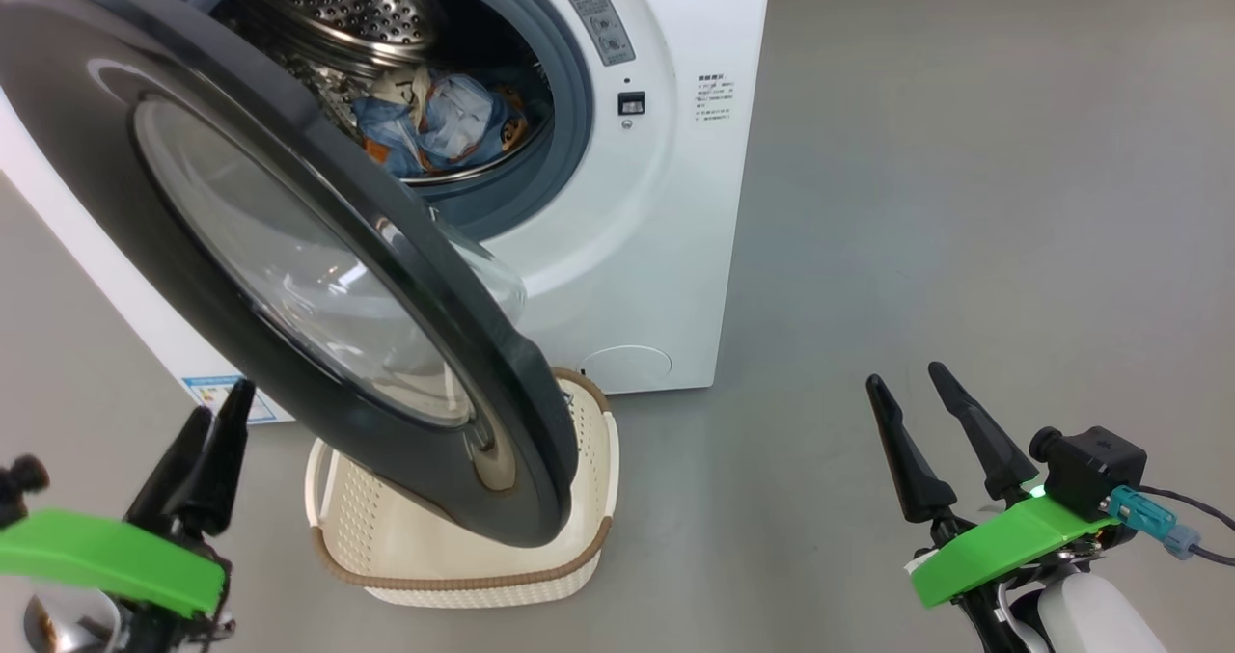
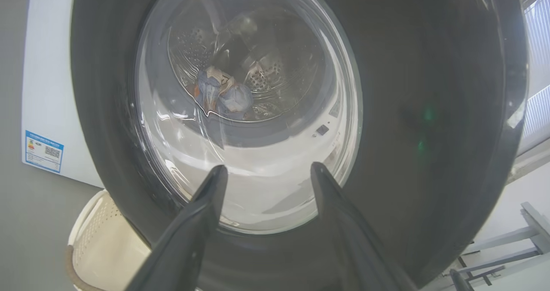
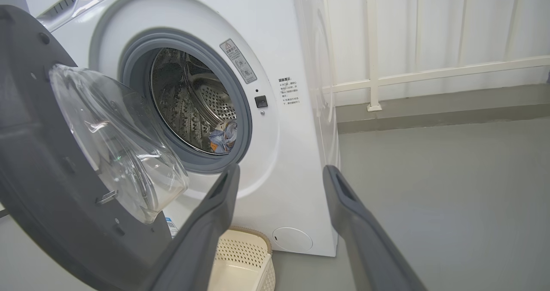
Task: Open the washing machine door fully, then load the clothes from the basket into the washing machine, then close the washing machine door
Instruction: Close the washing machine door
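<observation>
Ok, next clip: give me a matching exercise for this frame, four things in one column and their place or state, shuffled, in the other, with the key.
Things:
1. the clothes
2. the basket
3. the washing machine door
4. right claw

Places or states:
A. open, holding nothing
B. on the floor, in front of the washing machine
C. inside the drum
D. swung open, not shut

Pairs: 1-C, 2-B, 3-D, 4-A.
</observation>
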Tool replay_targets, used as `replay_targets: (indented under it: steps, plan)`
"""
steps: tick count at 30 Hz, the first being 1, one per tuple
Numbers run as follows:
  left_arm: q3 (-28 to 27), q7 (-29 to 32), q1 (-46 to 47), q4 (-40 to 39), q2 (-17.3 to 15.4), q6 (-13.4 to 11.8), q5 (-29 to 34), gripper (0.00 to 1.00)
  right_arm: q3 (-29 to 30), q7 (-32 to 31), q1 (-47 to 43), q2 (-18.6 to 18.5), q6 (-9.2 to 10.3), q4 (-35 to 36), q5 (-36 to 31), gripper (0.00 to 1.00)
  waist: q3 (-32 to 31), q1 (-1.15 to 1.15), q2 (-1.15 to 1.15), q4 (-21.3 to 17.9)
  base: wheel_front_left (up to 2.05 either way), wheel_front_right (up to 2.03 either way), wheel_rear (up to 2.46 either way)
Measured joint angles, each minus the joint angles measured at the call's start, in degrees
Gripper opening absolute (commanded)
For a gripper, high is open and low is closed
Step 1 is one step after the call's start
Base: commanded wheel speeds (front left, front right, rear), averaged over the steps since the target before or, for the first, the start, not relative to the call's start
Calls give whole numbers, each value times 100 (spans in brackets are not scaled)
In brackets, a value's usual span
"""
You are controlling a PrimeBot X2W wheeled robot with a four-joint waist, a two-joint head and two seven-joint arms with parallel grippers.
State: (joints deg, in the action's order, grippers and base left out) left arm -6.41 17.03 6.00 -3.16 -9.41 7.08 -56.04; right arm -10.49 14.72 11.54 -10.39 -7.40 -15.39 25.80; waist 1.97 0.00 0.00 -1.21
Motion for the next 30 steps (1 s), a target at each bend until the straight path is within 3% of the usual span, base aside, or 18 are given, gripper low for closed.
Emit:
replay_targets:
  steps: [7,15,23,30]
  plan:
    - [497,-1367,-288,355,-247,0,600,100,-20,0,-3,-37,0,-2,1,100,-51,0,0,-13,0,0,0]
    - [887,-2427,-398,929,-493,1,1405,100,-34,0,-4,-49,0,-7,1,100,-92,0,0,-33,0,0,0]
    - [1081,-3076,-400,1424,-513,-135,2452,100,-57,0,-7,-69,0,-13,8,100,-119,0,0,-73,0,0,0]
    - [945,-3126,-400,1426,-307,-131,2916,100,-19,0,-20,-92,0,-2,8,100,-117,0,0,-63,0,0,0]
